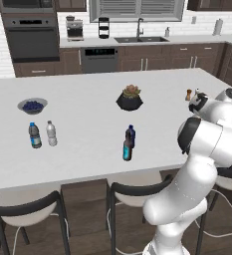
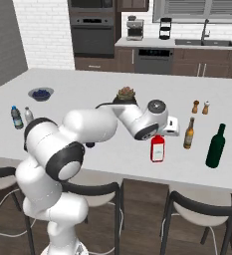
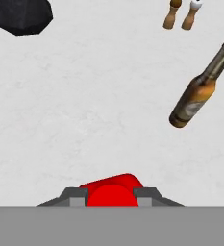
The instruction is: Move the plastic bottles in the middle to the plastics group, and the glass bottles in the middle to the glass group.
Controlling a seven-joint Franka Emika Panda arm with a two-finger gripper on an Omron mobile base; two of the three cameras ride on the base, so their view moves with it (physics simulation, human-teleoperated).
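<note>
The arm had reached out over the white island counter [image 2: 87,84], and the gripper [image 3: 110,196] was clamped on the neck of the red bottle [image 2: 158,148], its two dark fingers pressed against either side of the red top in the hand view. That bottle stood upright, just left of the amber bottle [image 2: 189,133], with the dark green bottle [image 2: 216,147] further right of the amber one; whether its base was on the counter or a little off it I could not tell. The salt and pepper shakers [image 2: 200,106] stood behind the amber bottle, near it.

It looked like glass: stiff, smooth and likely slippery, heavy for its size, and apt to chip or break if knocked against its neighbour. A hold on the thin neck seemed the natural place, though the squarish body hanging below could swing, so I judged a slow, level set-down wise.

Well to the left of the amber bottle, the navy bottle [image 1: 131,135] and the slim teal-labelled bottle [image 1: 127,150] waited close together, seemingly touching. Far beyond them stood the two clear water bottles [image 1: 42,134].

A bowl [image 1: 32,105] behind those water bottles held dark blue berries; a black pot [image 1: 129,101] held a small succulent.
</note>
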